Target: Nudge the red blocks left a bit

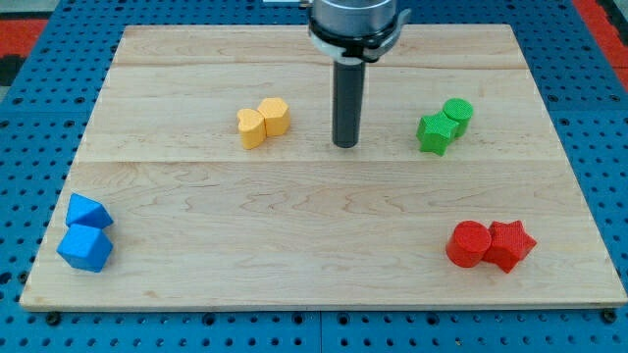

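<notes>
A red cylinder [468, 244] and a red star-shaped block [510, 244] sit touching side by side near the view's bottom right of the wooden board [314, 221]. My tip [344, 145] is the lower end of the dark rod, above the board's middle towards the view's top. It stands far up and left of the red blocks and touches no block. It is between the yellow pair on its left and the green pair on its right.
A yellow heart-shaped block [251, 127] and a yellow hexagonal block [276, 116] touch left of the tip. A green star-shaped block [434, 133] and a green cylinder [456, 114] touch on its right. Two blue blocks [87, 212] [85, 248] sit at the bottom left.
</notes>
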Robot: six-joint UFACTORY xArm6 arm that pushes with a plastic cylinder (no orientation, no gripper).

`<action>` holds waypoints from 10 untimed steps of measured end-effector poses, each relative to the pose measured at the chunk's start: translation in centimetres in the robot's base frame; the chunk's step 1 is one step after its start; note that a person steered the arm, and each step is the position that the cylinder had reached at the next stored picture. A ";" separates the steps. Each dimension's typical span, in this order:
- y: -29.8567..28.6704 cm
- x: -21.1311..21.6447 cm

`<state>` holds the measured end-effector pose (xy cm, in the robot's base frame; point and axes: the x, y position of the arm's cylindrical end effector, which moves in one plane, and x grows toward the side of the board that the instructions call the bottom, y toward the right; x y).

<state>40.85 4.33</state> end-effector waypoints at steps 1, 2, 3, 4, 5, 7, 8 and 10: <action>1.7 -0.8; 2.1 1.3; 6.8 6.5; 16.3 8.9; 21.8 13.4; 19.2 18.6; 15.7 17.8; 16.8 14.6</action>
<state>55.47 21.18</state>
